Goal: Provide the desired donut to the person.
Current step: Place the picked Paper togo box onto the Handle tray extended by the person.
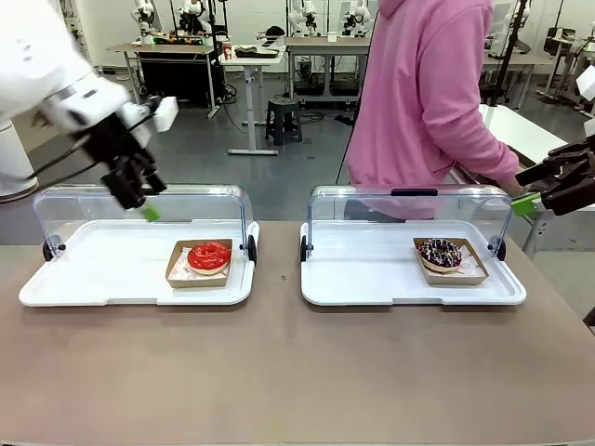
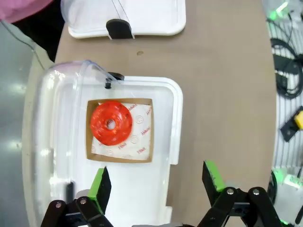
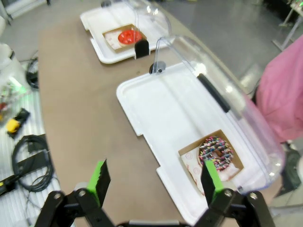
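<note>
The red donut [image 1: 208,255] is a glossy ring with bright red icing and a small hole, lying on printed paper in a shallow brown card tray [image 1: 177,275]. It sits toward the right end of the left white tray [image 1: 93,279], whose clear domed lid [image 1: 139,200] is swung back behind it. The sprinkle donut [image 1: 440,253] is dark, chocolate-looking, and covered in small coloured sprinkles; it lies in its own card tray [image 1: 469,272] at the right end of the right white tray [image 1: 372,274], whose clear lid [image 1: 409,204] is also open at the back. The two white trays stand side by side on the brown counter [image 1: 279,372], apart from each other.

The person [image 1: 428,93] in a pink hoodie stands at the far side, behind the right tray, turned to the side.

The left pincer [image 1: 144,206] hangs above the back of the left tray, near its lid, with its fingers spread and nothing between them; from its wrist camera the red donut [image 2: 111,122] lies below and ahead of the green pads. The right pincer [image 1: 532,200] hovers at the right edge, beside the right lid, also spread wide and holding nothing; its wrist view looks down on the sprinkle donut [image 3: 216,153]
</note>
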You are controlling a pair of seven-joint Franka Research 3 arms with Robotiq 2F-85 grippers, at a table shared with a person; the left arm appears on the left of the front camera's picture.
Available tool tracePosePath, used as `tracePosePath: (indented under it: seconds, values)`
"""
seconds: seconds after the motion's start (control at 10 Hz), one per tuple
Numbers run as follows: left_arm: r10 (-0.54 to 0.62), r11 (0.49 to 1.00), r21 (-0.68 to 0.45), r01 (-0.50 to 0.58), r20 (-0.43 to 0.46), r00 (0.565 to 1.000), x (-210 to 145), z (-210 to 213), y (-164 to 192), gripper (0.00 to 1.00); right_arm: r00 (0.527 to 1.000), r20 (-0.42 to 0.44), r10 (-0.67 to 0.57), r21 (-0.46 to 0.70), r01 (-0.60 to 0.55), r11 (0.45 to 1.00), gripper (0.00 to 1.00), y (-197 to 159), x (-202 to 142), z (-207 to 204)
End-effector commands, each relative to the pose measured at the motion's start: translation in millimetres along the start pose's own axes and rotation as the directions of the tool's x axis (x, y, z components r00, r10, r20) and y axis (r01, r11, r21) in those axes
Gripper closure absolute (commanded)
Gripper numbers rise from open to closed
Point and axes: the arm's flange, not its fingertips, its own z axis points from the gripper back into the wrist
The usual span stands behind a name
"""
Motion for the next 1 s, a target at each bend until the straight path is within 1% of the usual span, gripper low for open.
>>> tracePosePath:
  seconds: [0.0, 0.1, 0.3, 0.5, 0.7, 0.9]
  values:
    - [0.005, 0.992, 0.121, -0.023, 0.146, 0.989, -37.2, 0.4, -57.5, 0.0, 1.0, -0.009, 0.004, -0.004, -0.004, 1.0, 0.0, 0.2, -1.5, -0.8]
    - [0.049, 0.983, 0.164, -0.085, 0.213, 0.976, -62.6, 8.5, -81.8, 0.0, 1.0, -0.009, 0.004, -0.004, -0.004, 1.0, 0.0, 0.2, -1.5, -0.8]
    - [0.106, 0.96, 0.215, -0.177, 0.306, 0.946, -104.3, 23.7, -114.7, 0.0, 1.0, -0.009, 0.004, -0.004, -0.004, 1.0, 0.0, 0.2, -1.5, -0.8]
    - [0.13, 0.939, 0.251, -0.235, 0.374, 0.918, -138.1, 41.2, -129.7, 0.0, 1.0, -0.009, 0.004, -0.004, -0.004, 1.0, 0.0, 0.2, -1.5, -0.8]
    - [0.142, 0.922, 0.277, -0.271, 0.41, 0.901, -155.8, 56.6, -135.7, 0.0, 1.0, -0.009, 0.004, -0.004, -0.004, 1.0, 0.0, 0.2, -1.5, -0.8]
    - [0.153, 0.912, 0.289, -0.293, 0.423, 0.893, -168.2, 68.3, -139.5, 0.0, 1.0, -0.009, 0.004, -0.004, -0.004, 1.0, 0.0, 0.2, -1.5, -0.8]
